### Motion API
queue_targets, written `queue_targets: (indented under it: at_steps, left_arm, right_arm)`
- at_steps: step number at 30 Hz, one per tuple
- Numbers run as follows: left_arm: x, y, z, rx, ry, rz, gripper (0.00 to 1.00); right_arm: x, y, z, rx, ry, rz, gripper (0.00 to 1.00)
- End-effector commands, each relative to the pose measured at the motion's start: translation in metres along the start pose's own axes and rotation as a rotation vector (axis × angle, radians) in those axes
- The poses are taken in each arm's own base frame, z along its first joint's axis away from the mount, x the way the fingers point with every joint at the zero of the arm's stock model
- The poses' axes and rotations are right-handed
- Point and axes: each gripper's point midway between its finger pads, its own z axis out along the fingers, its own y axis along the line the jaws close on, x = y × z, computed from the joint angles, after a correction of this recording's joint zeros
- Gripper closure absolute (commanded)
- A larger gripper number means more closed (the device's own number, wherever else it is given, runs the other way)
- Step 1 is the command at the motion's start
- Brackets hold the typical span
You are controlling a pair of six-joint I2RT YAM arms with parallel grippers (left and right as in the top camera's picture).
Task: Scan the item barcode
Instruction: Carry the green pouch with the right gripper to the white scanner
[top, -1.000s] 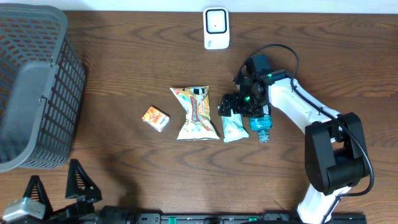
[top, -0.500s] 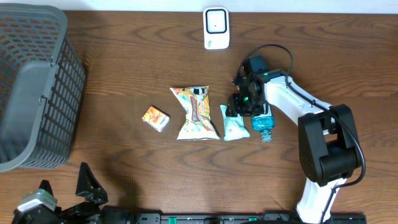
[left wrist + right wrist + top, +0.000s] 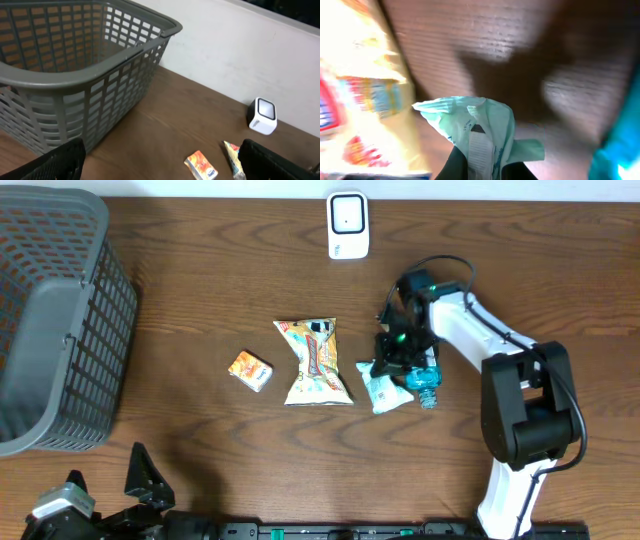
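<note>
My right gripper (image 3: 389,366) is shut on the top end of a small mint-green packet (image 3: 386,390), the item, which lies tilted on the table. In the right wrist view the crumpled packet (image 3: 481,127) is pinched between my dark fingers (image 3: 456,168), and its white striped seam faces the camera. The white scanner (image 3: 347,225) stands at the table's far edge, well apart from the packet. My left gripper (image 3: 160,172) is open and holds nothing, raised over the table's near left corner (image 3: 95,505).
A yellow snack bag (image 3: 317,362) lies just left of the packet, and a blue bottle (image 3: 423,384) sits just right of it under my right arm. An orange carton (image 3: 250,370) is further left. A large grey basket (image 3: 55,320) fills the left side.
My right gripper has closed on the green packet, which has turned and shifted slightly right. The left arm shifted a little along the table's front edge, still open.
</note>
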Motion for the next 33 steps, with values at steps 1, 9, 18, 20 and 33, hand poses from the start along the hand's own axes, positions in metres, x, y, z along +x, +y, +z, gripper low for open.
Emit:
queue_targets:
  at_steps: [1, 9, 18, 20, 33]
  left_arm:
    - [0.005, -0.003, 0.007, 0.005, 0.018, -0.005, 0.02]
    - [0.038, 0.001, 0.028, -0.032, 0.102, -0.009, 0.02]
    - [0.051, 0.005, 0.030, -0.053, 0.147, 0.002, 0.02]
    - [0.052, 0.005, 0.030, -0.054, 0.150, 0.003, 0.02]
    - [0.030, -0.012, 0.061, -0.011, -0.014, -0.218, 0.02]
  right_arm:
    - [-0.014, 0.029, -0.059, -0.042, -0.143, 0.024, 0.98]
    - [0.004, 0.041, -0.169, 0.233, -0.647, 0.255, 0.98]
    - [0.030, 0.079, -0.229, 0.320, -1.007, 0.198, 0.84]
    - [0.030, 0.082, -0.228, 0.348, -0.997, 0.132, 0.85]
    - [0.002, 0.082, -0.250, 0.483, -1.143, 0.054, 0.98]
